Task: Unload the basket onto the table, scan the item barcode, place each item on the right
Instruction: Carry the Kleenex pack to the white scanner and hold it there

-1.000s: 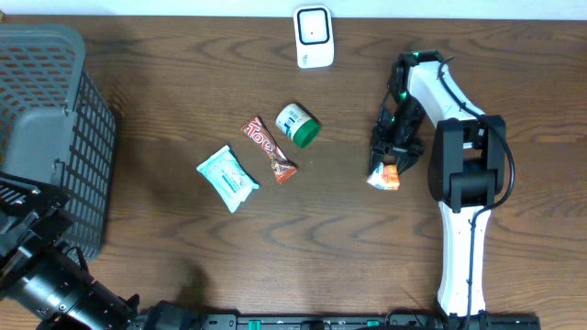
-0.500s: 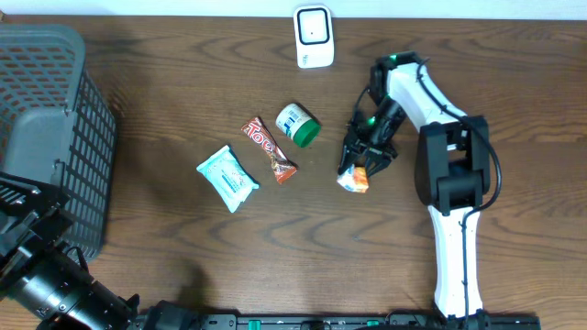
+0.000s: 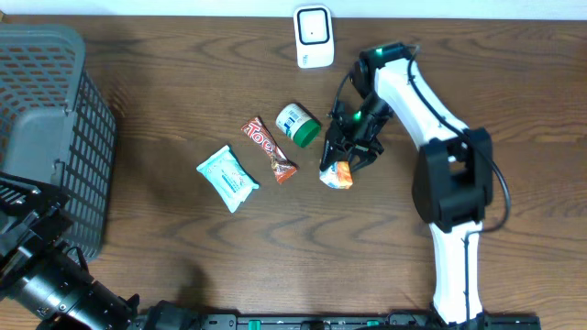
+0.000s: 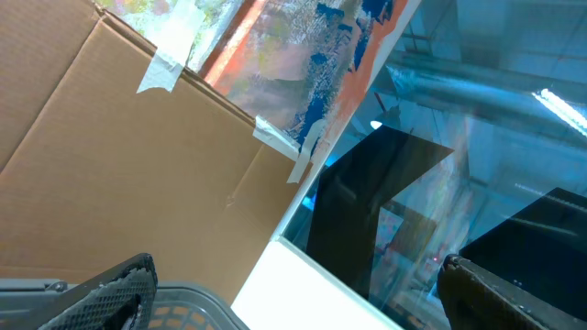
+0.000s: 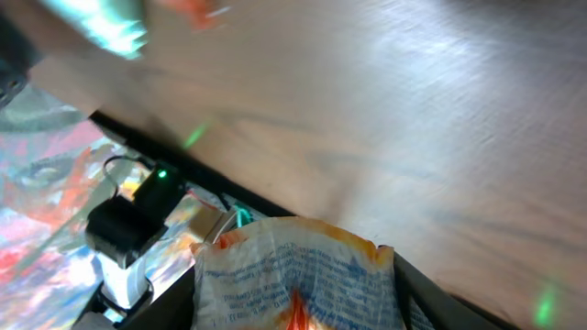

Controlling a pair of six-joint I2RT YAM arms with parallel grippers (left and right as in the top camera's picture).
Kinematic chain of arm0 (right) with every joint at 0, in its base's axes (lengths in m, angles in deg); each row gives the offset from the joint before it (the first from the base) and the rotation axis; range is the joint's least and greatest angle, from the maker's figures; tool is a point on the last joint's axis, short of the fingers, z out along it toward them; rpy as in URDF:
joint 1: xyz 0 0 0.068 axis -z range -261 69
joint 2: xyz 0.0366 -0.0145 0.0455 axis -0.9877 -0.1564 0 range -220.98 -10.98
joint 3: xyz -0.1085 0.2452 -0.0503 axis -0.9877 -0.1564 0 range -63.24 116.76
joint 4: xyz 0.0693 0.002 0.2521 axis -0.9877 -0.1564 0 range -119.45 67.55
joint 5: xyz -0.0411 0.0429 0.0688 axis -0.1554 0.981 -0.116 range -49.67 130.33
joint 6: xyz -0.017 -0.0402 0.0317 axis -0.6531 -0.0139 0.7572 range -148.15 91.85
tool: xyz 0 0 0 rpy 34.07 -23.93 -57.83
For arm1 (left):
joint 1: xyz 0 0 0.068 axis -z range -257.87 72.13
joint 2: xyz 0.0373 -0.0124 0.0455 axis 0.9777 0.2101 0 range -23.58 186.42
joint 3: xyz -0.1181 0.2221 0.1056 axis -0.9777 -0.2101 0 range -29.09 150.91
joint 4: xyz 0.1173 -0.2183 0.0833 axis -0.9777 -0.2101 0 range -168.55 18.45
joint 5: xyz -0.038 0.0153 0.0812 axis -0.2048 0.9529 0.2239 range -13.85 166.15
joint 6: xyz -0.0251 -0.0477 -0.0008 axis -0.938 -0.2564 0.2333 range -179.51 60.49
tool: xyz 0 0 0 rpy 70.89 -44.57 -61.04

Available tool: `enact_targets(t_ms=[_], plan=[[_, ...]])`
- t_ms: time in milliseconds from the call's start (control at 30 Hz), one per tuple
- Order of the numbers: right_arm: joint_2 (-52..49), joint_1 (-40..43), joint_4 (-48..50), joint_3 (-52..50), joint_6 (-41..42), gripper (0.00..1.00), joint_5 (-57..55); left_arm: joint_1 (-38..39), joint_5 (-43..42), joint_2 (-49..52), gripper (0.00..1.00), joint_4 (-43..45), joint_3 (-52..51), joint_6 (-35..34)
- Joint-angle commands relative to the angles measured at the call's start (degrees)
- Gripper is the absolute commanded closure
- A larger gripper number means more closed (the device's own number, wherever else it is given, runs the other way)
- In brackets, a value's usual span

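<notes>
Clearly the right hand (image 3: 342, 162) grips a crinkly orange-and-white foil packet (image 3: 337, 176) just right of the green-capped white jar (image 3: 298, 125); the left hand (image 4: 303, 293) gapes open.

**Q:** how are the cams set up here?

**A:** Overhead looks straight down from well up and gets the whole table (image 3: 183, 266), with the basket (image 3: 46, 92) at the left edge. Right wrist is super close and skims low across the same wood. The packet (image 5: 293, 275) fills its bottom edge, and overhead sees it too. Left wrist points up and away, partly at cardboard (image 4: 119, 156). Maybe the basket rim is at the bottom.
</notes>
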Motion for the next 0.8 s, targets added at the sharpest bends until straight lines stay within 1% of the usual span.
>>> enact_targets(t_ms=[0,100,200,367,500,700,767], plan=[[5.77,-1.97,0.0,1.01,-0.02,0.51,1.66,-0.28,0.15,-0.61,0.02,0.2,0.42,0.72],[8.31,-2.84,1.14,1.01,0.11,0.51,-0.83,-0.28,0.15,-0.61,0.02,0.2,0.42,0.7],[9.86,-3.5,2.86,1.01,2.51,0.51,-4.83,-0.28,0.15,-0.61,0.02,0.2,0.42,0.7],[10.27,-3.82,8.76,1.01,3.74,0.51,-11.98,-0.28,0.15,-0.61,0.02,0.17,0.42,0.68],[10.27,-3.82,17.66,1.01,9.57,0.52,-21.2,-0.28,0.15,-0.61,0.02,0.17,0.42,0.48],[10.27,-3.82,31.19,1.01,10.08,0.49,-26.69,-0.28,0.13,-0.61,0.02,-1.84,0.42,-3.19],[10.27,-3.82,36.72,1.01,10.08,0.5,-29.09,-0.28,0.13,-0.61,0.02,-1.97,0.42,-3.41]])
